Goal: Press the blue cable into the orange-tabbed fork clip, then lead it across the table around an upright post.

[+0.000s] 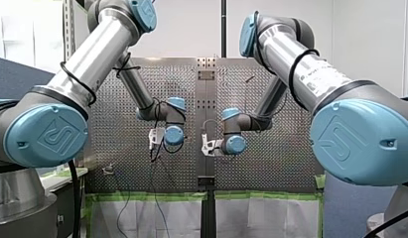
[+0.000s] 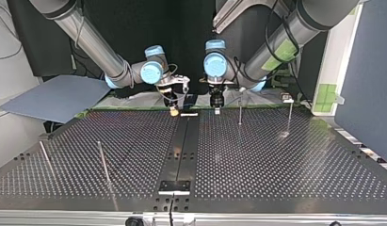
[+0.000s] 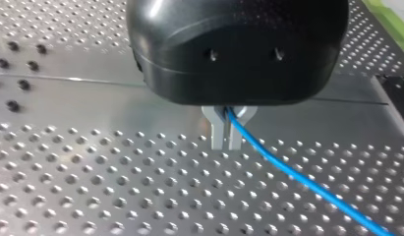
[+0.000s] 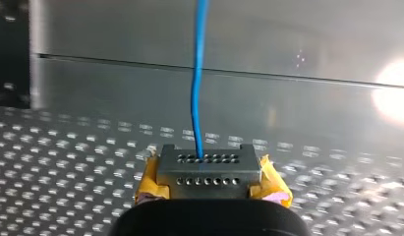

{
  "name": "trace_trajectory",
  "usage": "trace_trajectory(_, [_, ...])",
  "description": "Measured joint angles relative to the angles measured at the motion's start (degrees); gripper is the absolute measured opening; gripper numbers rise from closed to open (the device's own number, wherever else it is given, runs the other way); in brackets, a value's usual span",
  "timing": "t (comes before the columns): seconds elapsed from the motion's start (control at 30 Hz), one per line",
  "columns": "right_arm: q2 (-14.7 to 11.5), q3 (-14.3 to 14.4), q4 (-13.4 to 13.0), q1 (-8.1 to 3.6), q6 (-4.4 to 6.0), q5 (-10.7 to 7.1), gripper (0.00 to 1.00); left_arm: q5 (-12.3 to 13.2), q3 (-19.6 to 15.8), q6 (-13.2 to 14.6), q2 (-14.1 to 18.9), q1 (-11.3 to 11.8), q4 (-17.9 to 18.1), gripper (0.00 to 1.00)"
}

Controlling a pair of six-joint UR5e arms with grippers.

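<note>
Blue cable (image 4: pixel 194 108) pinched by lowered left hand (image 3: pixel 227 145), right hand (image 4: pixel 205 167) clamping it

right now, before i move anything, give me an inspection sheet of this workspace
surface: perforated table, plain strip down its middle
job's things: blue cable in both grippers; upright posts on the table; fork clip not made out
clutter: nothing seen
grippers: left gripper shut on the cable; right gripper, yellow pads, shut on it too
cables: black cables run along both arms
surroundings: grey panel beside the table at the top view's left
</note>
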Motion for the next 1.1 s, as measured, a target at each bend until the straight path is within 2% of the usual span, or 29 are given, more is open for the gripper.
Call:
trace_trajectory(0.43, [-7.1, 0.5, 3.7, -0.05, -0.02, -0.01, 0.0, -0.1, 0.0, -0.5, 6.3, -1.8, -0.6, 0.01])
trace_trajectory(0.67, [-10.9, 0.5, 5.4, -0.19, 0.29, -0.08, 0.0, -0.5, 0.0, -0.4, 8.0, -2.6, -1.6, 0.01])
trace_trajectory(0.9, [-14.6, 0.5, 6.2, -0.37, 0.59, -0.14, 0.0, -0.8, 0.0, -0.7, 11.1, -3.2, -1.6, 0.01])
trace_trajectory(1.1, [-17.9, 0.5, 6.5, -0.65, 1.44, -0.14, 0.0, -0.8, 0.8, -0.9, 12.7, -3.4, -2.3, 0.01])
